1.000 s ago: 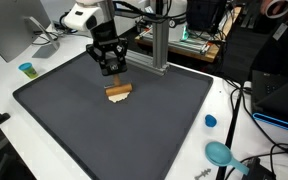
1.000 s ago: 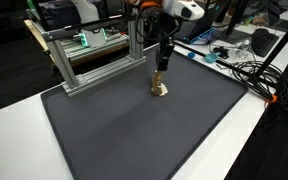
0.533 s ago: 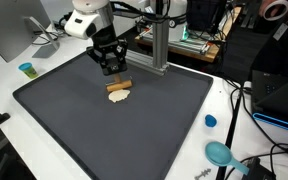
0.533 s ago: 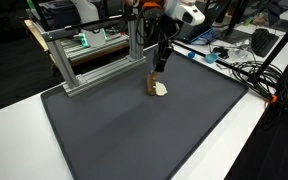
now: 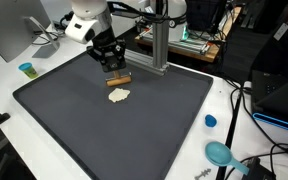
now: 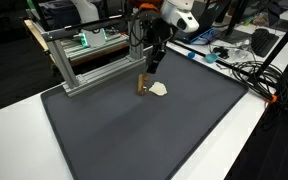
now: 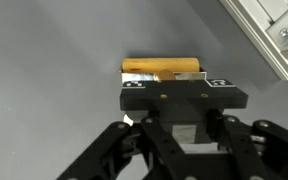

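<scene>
1 arm, end effector [image 5: 112, 71] closed narrow on a small brown wooden roller [image 5: 118, 79], holding it near the far side of the dark grey mat [image 5: 134, 135]. In the wrist view the wooden roller [image 7: 164, 67] lies crosswise at the fingertips of the end effector [image 7: 174, 82], long side horizontal, top light brown, mat behind it. In an exterior view the end effector [image 6: 149, 70] comes down at a tilt and the wooden roller [image 6: 142, 84] sits right under it; cannot tell if the roller's lower edge touches the mat or hangs just above. A pale cream piece [image 5: 119, 95] lies flat on the mat just beside the roller, with a small gap, not touched by the fingers; same piece [image 6: 159, 89] shows in both exterior views. The mat [image 6: 134, 130] covers most of the white worktop [image 5: 4, 95]. An aluminium frame [image 6: 94, 55] stands at the mat's far edge, near the arm; its post [image 5: 159, 40] is close behind the end effector. Off the mat on the worktop: 1 small teal cup [image 5: 26, 69], 1 blue cap [image 5: 210, 121], 1 teal round thing [image 5: 219, 153], all well apart from the roller. Cables [image 6: 246, 70] lie beside the mat.
</scene>
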You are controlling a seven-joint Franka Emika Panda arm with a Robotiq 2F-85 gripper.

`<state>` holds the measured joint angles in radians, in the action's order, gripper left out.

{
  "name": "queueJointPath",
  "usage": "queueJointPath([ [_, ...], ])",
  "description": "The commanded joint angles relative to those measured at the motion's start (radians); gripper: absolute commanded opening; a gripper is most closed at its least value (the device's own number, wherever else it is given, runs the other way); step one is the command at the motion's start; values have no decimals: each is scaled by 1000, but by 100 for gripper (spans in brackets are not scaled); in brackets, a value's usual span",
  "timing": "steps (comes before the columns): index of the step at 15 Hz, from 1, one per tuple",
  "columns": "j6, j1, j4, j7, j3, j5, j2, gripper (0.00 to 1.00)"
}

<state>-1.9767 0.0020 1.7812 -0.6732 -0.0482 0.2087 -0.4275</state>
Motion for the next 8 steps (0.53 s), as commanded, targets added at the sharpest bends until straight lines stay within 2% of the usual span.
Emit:
queueJointPath([
  [1,-19,-45,70,-1,-11,-60,119,21],
  [3,-69,-71,62,3,-14,-141,138,21],
  [7,-93,-92,2,36,-10,-283,107,21],
  [8,-77,-78,16,18,-1,-223,115,21],
])
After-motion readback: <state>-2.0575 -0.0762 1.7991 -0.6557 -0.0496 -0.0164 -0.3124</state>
